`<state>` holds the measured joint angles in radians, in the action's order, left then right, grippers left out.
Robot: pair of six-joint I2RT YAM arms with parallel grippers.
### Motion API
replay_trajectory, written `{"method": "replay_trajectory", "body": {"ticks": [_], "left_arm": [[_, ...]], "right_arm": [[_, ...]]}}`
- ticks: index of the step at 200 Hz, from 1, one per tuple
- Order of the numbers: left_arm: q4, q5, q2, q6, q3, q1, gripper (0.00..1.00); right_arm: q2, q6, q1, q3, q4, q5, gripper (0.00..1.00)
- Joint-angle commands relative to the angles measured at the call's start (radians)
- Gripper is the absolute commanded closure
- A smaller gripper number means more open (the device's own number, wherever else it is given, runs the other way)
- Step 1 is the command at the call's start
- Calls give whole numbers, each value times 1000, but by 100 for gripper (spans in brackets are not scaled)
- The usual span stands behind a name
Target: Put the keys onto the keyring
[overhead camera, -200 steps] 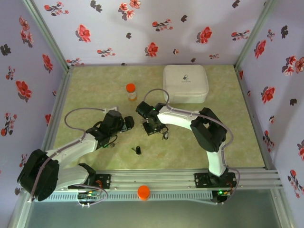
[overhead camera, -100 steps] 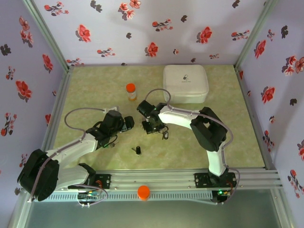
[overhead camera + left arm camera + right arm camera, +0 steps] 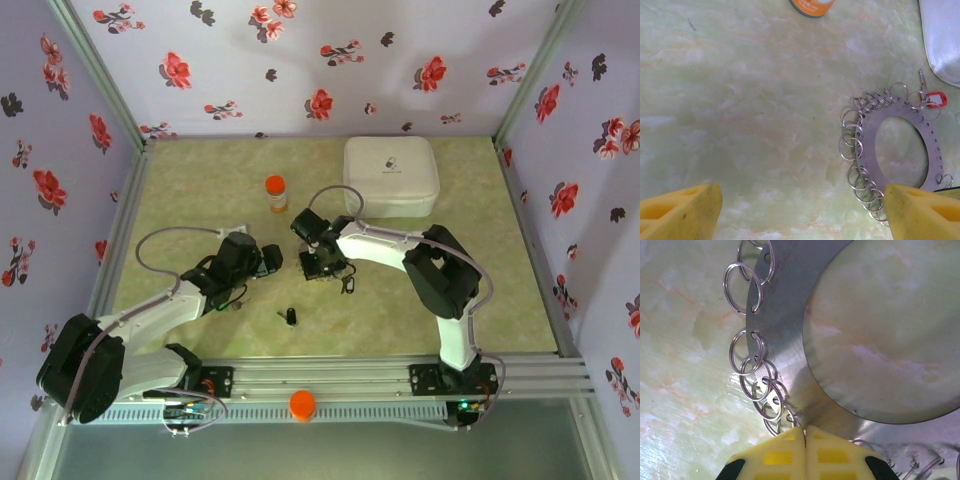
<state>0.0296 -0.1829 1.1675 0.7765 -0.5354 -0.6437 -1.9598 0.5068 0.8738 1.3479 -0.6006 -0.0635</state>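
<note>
The red key (image 3: 935,98) is seemingly hanging on the keyring (image 3: 867,126), black key (image 3: 290,317) lying loose; right gripper (image 3: 805,434) pressed together at its rim, left gripper (image 3: 800,212) spread.

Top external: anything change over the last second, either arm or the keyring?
The right gripper crept slightly toward the far side, above the keyring; its jaws are shut at the ring's rim, grip on it unclear. Unchanged: the open left gripper, the black key, the orange bottle, the white case.
</note>
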Motion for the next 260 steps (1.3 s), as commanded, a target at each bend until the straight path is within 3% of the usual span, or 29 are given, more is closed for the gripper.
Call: {"method": "replay_trajectory", "body": {"ticks": [1,54,198,260], "left_arm": [[-2,-27,-8,1,-3,-7,16],[3,-36,-6,-3,-4,-6,16],[7,-36,11,-11,-26,-7,16],[19,-42,-7,-10,-19,-7,16]], "right_arm": [[35,-30,-7,-5,-75,38,98],[114,-145,13,-63,-161,91,100],[60,-118,23,-85,-146,53,90],[90,-126,23,-87,-139,79,100]]}}
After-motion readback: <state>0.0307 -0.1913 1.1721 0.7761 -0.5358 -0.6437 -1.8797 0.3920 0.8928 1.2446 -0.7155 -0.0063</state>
